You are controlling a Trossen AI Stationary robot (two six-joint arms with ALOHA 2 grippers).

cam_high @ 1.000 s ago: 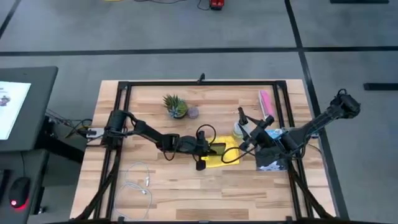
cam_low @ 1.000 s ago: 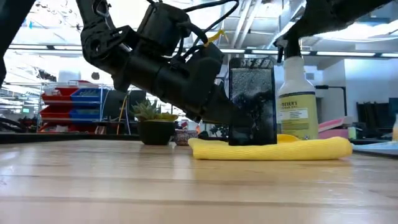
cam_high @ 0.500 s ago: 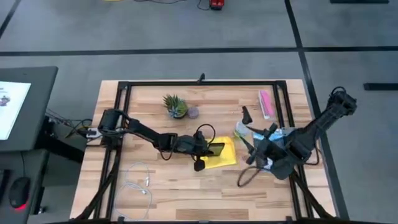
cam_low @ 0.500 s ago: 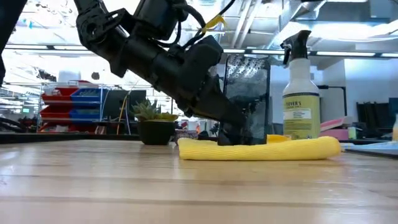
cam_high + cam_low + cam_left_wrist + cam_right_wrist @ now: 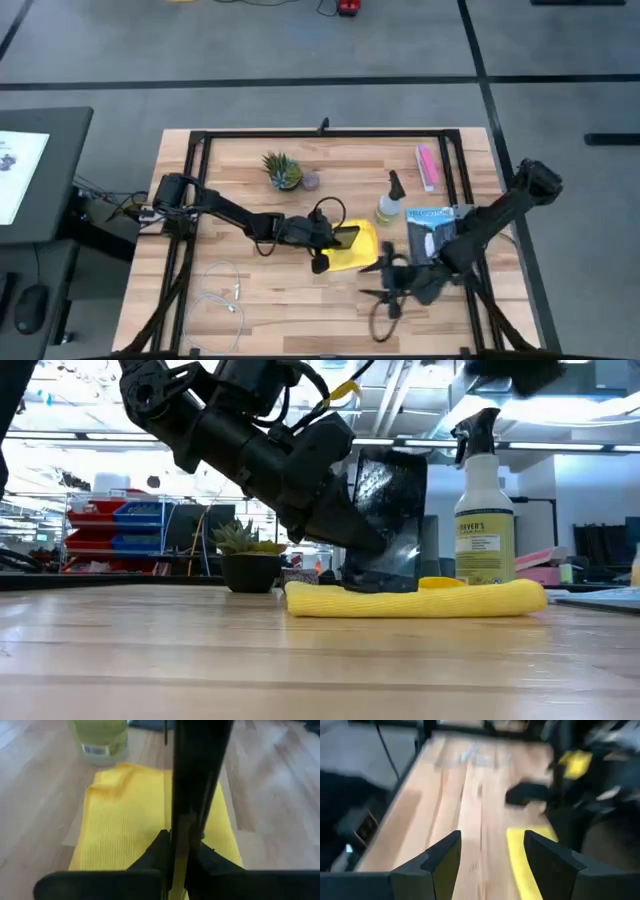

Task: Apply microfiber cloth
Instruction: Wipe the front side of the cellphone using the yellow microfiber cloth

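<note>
Spread flat near the middle of the table (image 5: 250,300), the microfiber cloth (image 5: 357,248), bright yellow, just in front of the spray bottle (image 5: 388,203). Clamped edge-on in the left hand (image 5: 335,240), a black smartphone (image 5: 388,510), tilted, lower end resting on the cloth's left part. Off to the right and nearer the front edge, the right hand (image 5: 490,865), fingers spread wide, holding nothing. Soft, light and limp by the look of it: likely to bunch or slide on the smooth wood if dragged, best pinched at a free corner or along the far right edge, away from the phone. Open wood to the front and left of the cloth; tighter behind it, with the bottle close, a blue packet (image 5: 432,222) to the right, a potted plant (image 5: 281,171) farther back.
</note>
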